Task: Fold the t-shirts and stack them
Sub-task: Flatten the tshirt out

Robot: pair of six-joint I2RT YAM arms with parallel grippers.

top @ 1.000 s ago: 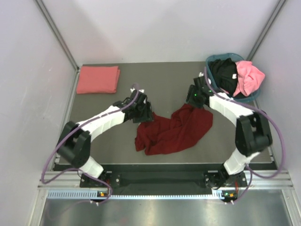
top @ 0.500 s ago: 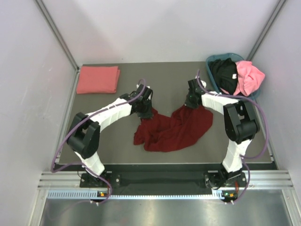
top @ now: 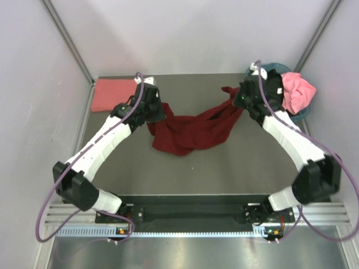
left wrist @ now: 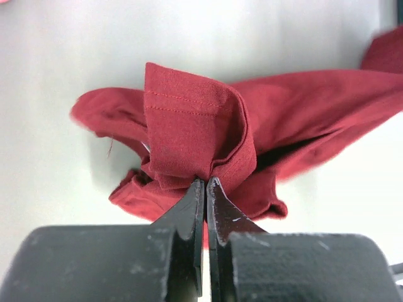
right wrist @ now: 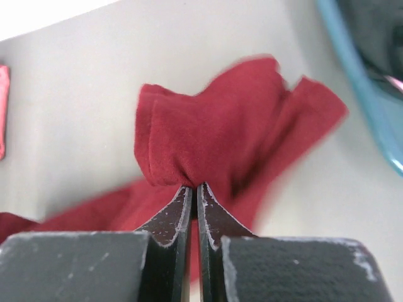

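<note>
A dark maroon t-shirt [top: 193, 130] hangs stretched between my two grippers above the grey table. My left gripper [top: 155, 115] is shut on its left end; the left wrist view shows a hemmed fold of the maroon t-shirt [left wrist: 195, 129] pinched at the tips of that gripper [left wrist: 205, 181]. My right gripper [top: 240, 101] is shut on the right end, and the maroon t-shirt [right wrist: 208, 135] bunches above the tips of that gripper [right wrist: 194, 186]. A folded salmon-pink t-shirt [top: 109, 95] lies at the back left. A black t-shirt [top: 274, 89] and a bright pink t-shirt [top: 297, 92] fill the basket.
The teal-blue basket [top: 303, 115] stands at the back right corner, close behind my right arm; its rim [right wrist: 362, 88] shows in the right wrist view. White walls with metal rails enclose the table on three sides.
Both grippers have closed on the maroon t-shirt and lifted it, moving apart and toward the back of the table, so the cloth is now drawn out between them.
</note>
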